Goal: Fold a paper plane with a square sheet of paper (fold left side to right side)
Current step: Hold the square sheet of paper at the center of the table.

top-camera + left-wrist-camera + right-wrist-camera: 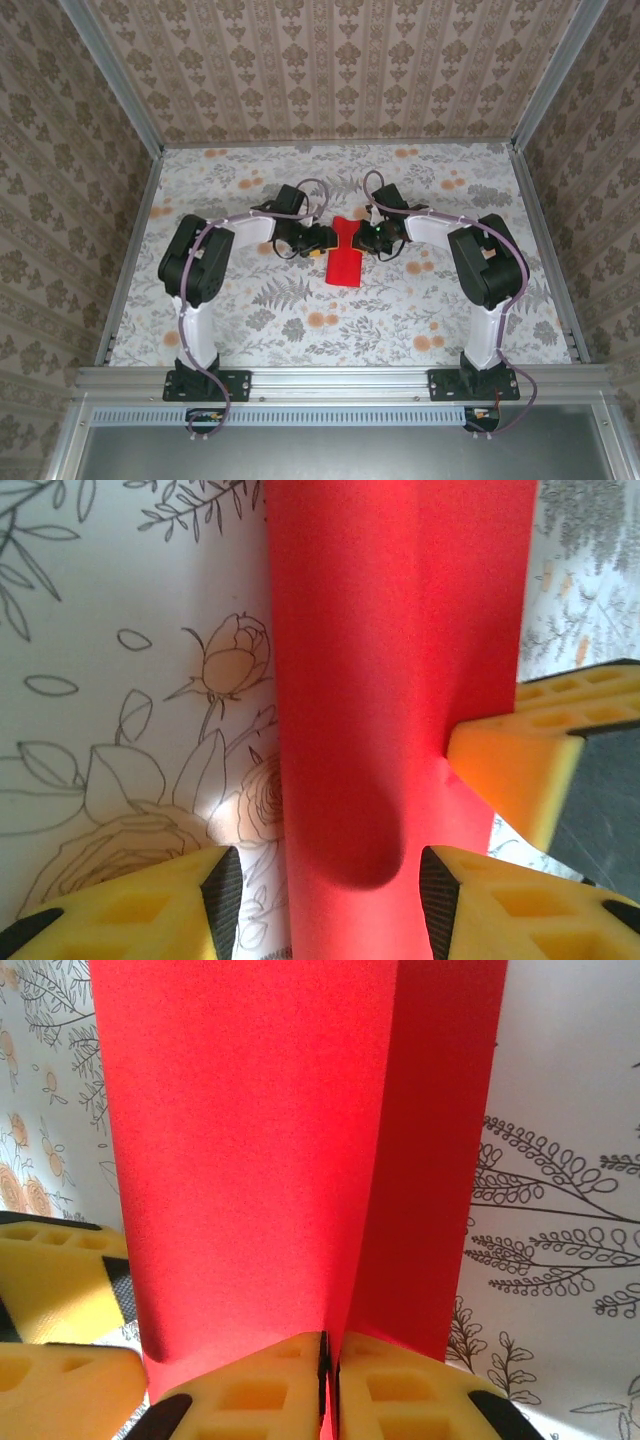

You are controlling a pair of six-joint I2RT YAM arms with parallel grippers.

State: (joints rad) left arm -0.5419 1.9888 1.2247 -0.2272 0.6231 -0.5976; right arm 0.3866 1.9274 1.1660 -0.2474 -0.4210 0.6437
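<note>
The red paper (346, 262) sits at the middle of the tabletop (250, 320), about as far from the left edge as from the right, between the two grippers. From above it looks narrow where the grippers meet it and wider toward the near edge. The right gripper (329, 1372) has its fingers (260, 1400) pressed together on an edge of the paper. The free edge of the folded-over layer runs away from that pinch along the sheet, one side of it bright and the other shaded. The left gripper (330, 890) stands spread, with one yellow finger on either side of the paper. The paper bulges in a soft curl between them without being squeezed. In the left wrist view a finger of the right gripper touches the paper's far side. Whether the paper's near end rests on the tabletop, I cannot tell.
</note>
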